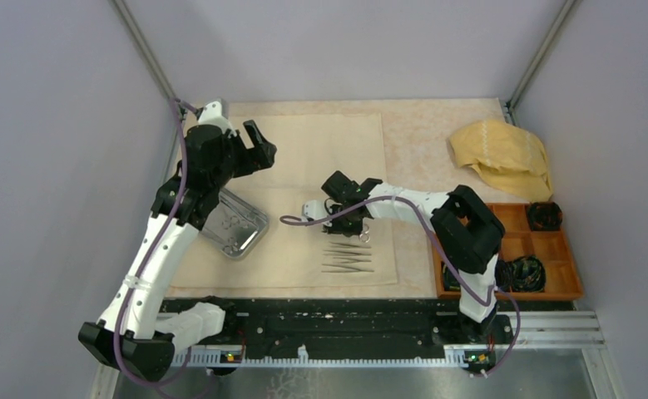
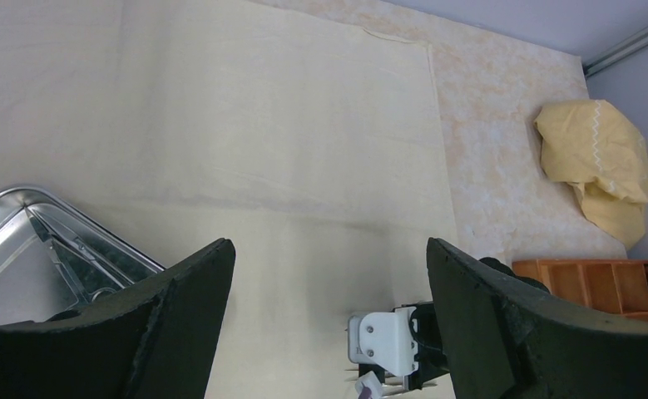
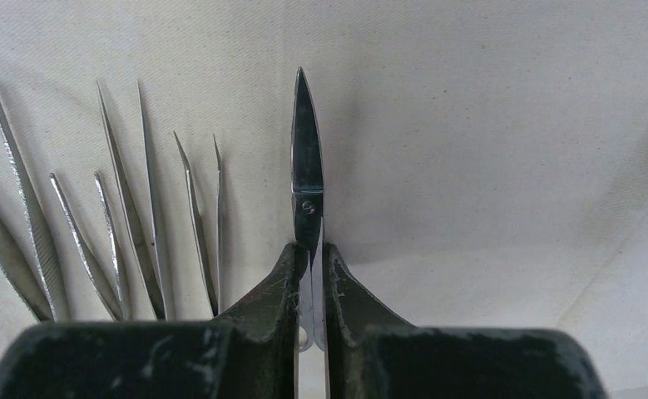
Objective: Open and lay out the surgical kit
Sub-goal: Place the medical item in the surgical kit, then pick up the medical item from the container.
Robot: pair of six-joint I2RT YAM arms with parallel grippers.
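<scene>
Nearest, the tweezers [image 1: 347,257] lie fanned on the cream cloth [image 1: 328,141]. Just beyond, my right gripper [image 3: 310,249] pinches the scissors [image 3: 308,158] below the pivot, their handles showing beside my fingers. The tray [image 2: 4,216], at left, is half covered by my arm. Farther back, my left gripper [image 2: 328,249] hangs spread wide, holding nothing.

The left tool [image 2: 328,248] gapes wide, seemingly held aloft; the right tool [image 3: 310,253], arm stretched forward, pinches the scissors [image 3: 307,158].

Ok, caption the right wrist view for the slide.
Right gripper shut on slim steel scissors beside slim steel tweezers laid on pale cream cloth sheet.
</scene>
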